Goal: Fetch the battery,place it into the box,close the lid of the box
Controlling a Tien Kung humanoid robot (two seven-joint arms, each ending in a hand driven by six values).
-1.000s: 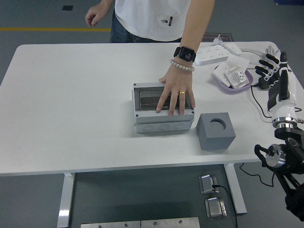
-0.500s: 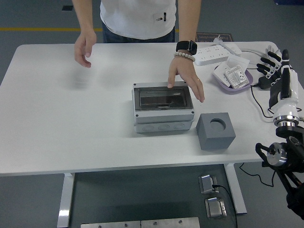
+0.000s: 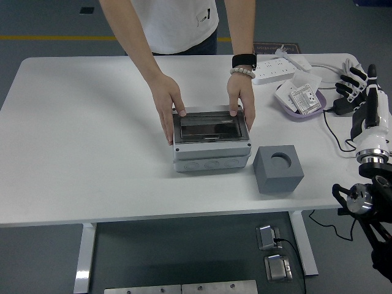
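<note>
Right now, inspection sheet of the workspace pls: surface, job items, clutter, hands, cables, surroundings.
Surface: white table, left half bare.
Job's things: grey box mid-table, clear lid down; a person's hands grip both its ends. Battery: none made out.
Clutter: grey cube with round hole beside the box; purple tray holding a small white part; power strip.
Hands: right hand raised at the right edge, fingers spread, empty; left nothing seen.
Cables: black cable across the right edge.
Surroundings: grey floor, yellow line.

Robotics lab or workshop floor — white worktable [image 3: 92, 153], grey sealed floor with yellow marking line [image 3: 55, 38], power strip [image 3: 278, 68] and trailing cables [image 3: 335, 131], steel floor plates [image 3: 275, 251] — industrial test setting.
</note>
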